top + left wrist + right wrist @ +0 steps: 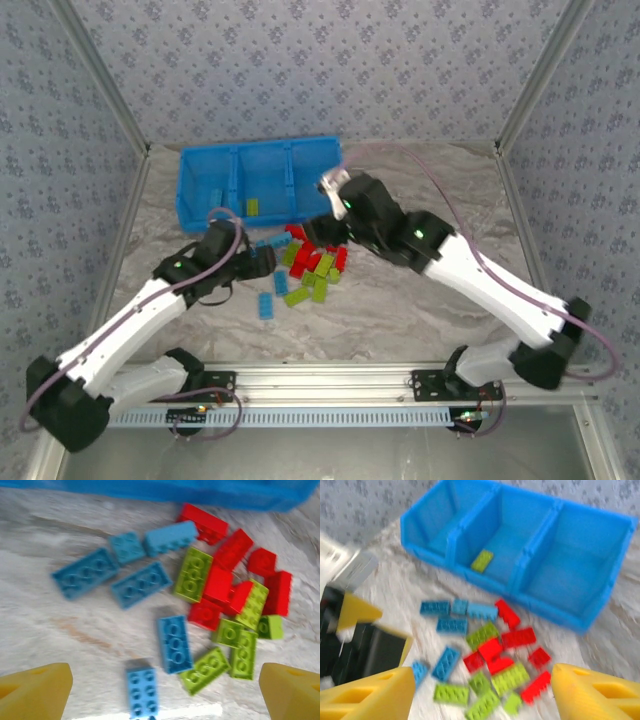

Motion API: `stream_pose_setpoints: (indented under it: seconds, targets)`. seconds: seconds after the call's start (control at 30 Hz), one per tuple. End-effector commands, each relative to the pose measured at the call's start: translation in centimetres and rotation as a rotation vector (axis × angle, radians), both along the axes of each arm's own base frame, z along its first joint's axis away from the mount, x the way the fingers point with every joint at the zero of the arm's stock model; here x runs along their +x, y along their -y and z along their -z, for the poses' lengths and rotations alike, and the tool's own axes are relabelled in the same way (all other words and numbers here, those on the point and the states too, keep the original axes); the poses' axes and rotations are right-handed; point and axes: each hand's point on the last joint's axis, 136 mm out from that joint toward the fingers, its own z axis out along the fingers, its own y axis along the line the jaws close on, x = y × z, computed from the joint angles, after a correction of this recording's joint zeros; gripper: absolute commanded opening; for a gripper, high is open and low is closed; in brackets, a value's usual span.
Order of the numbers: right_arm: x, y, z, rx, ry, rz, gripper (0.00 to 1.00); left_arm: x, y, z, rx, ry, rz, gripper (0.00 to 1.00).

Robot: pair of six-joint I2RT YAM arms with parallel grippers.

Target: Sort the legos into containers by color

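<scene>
The legos [312, 265] lie in a loose pile of red, lime green and light blue bricks on the table, just in front of the blue tray of containers [258, 150]. One green brick [482, 560] lies in the middle compartment, and a blue one [215, 196] in the left. My left gripper [162, 690] is open and well above the pile's left side, with a light blue brick [142, 690] on the table below its yellow fingers. My right gripper [480, 690] hangs open above the pile, nothing in it.
A lone blue brick [266, 305] lies nearer the front edge. Patterned walls and metal posts [100, 75] close in the table on three sides. The left arm's black wrist [360, 640] sits close beside the pile.
</scene>
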Motion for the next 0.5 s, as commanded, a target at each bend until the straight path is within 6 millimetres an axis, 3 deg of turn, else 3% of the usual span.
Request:
stream_pose_setpoints:
  seconds: [0.0, 0.13, 0.23, 0.33, 0.47]
  targets:
    - [-2.6, 4.5, 6.3, -0.107, -0.145, 0.1, 0.78, 2.5, 4.9, -2.2, -0.075, 0.056, 0.031, 0.91]
    - [-4.6, 9.0, 9.2, -0.109, -0.189, 0.226, 0.8, 3.5, 11.2, -0.5, -0.01, 0.027, 0.174, 0.85]
    - [-5.0, 12.0, 10.0, -0.1, -0.188, 0.354, 0.83, 4.5, 15.5, 0.6, 0.032, 0.035, 0.255, 0.81]
    - [-5.2, 13.9, 10.2, -0.11, -0.194, 0.426, 0.84, 6.0, 18.0, 3.1, 0.098, 0.011, 0.281, 0.73]
    - [-5.6, 14.8, 9.9, -0.112, -0.194, 0.443, 0.85, 7.6, 19.8, 6.1, 0.156, -0.026, 0.282, 0.59]
